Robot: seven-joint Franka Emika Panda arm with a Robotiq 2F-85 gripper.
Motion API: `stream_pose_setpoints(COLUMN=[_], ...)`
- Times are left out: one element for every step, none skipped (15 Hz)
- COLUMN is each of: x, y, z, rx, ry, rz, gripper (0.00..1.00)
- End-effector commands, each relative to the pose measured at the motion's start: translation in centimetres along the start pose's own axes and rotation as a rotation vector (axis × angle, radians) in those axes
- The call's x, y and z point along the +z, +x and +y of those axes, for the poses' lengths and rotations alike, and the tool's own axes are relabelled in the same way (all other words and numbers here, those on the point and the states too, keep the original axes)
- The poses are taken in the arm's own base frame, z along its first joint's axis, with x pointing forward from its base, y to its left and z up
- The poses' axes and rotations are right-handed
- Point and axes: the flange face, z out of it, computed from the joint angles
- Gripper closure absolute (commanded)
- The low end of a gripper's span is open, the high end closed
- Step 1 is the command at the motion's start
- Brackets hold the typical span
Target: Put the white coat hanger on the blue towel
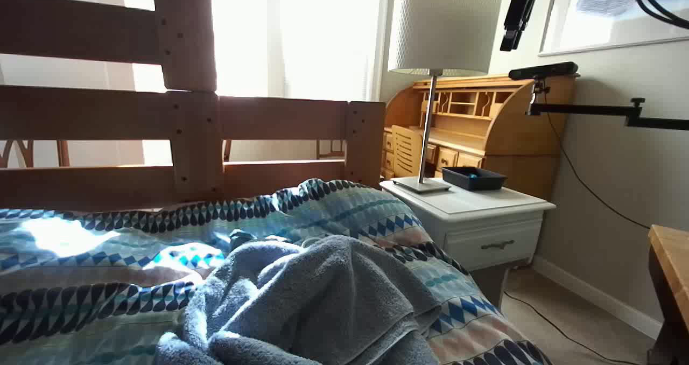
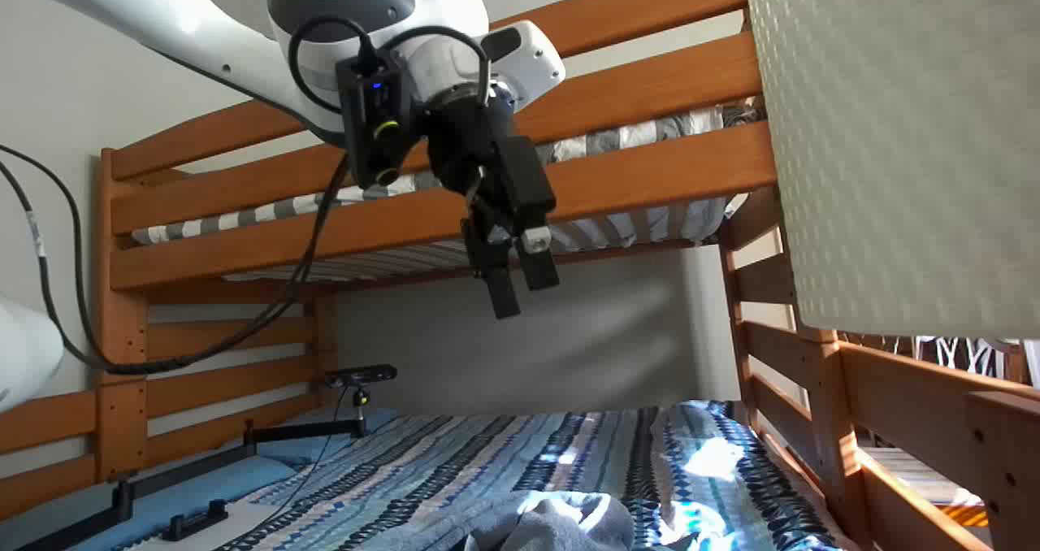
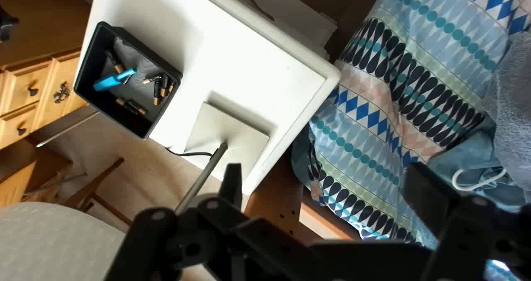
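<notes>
The grey-blue towel lies bunched on the patterned bedspread. It also shows at the bottom of an exterior view and at the right edge of the wrist view. A teal cloth lies beside the towel, with a thin white curved piece on it. I cannot tell whether this piece belongs to the white coat hanger; no whole hanger shows. My gripper is open and empty, with its fingers wide apart. It hangs in the air, high above the bed, in both exterior views.
A white nightstand stands beside the bed with a tall lamp on it. A black tray there holds several batteries and a blue object. Wooden bunk rails and a camera on a black arm surround the bed.
</notes>
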Motion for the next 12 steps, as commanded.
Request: stream_pose_setpoints(x=[-0.1, -0.1, -0.1, -0.1, -0.1, -0.1, -0.1, -0.1, -0.1, -0.1, -0.1, 0.0], y=[0.0, 0.0, 0.0, 0.0, 0.0, 0.0, 0.0, 0.0, 0.0, 0.0, 0.0, 0.4], z=[0.0, 0.0, 0.0, 0.0, 0.0, 0.0, 0.0, 0.0, 0.0, 0.0, 0.0, -1.0], rx=[0.000, 0.000, 0.000, 0.000, 0.000, 0.000, 0.000, 0.000, 0.000, 0.000, 0.000, -0.003], ry=[0.000, 0.000, 0.000, 0.000, 0.000, 0.000, 0.000, 0.000, 0.000, 0.000, 0.000, 0.001], rz=[-0.001, -0.001, -0.001, -0.001, -0.001, -0.001, -0.001, -0.001, -0.001, -0.001, -0.001, -0.005], gripper=[0.00, 0.00, 0.00, 0.00, 0.00, 0.00, 0.00, 0.00, 0.00, 0.00, 0.00, 0.00])
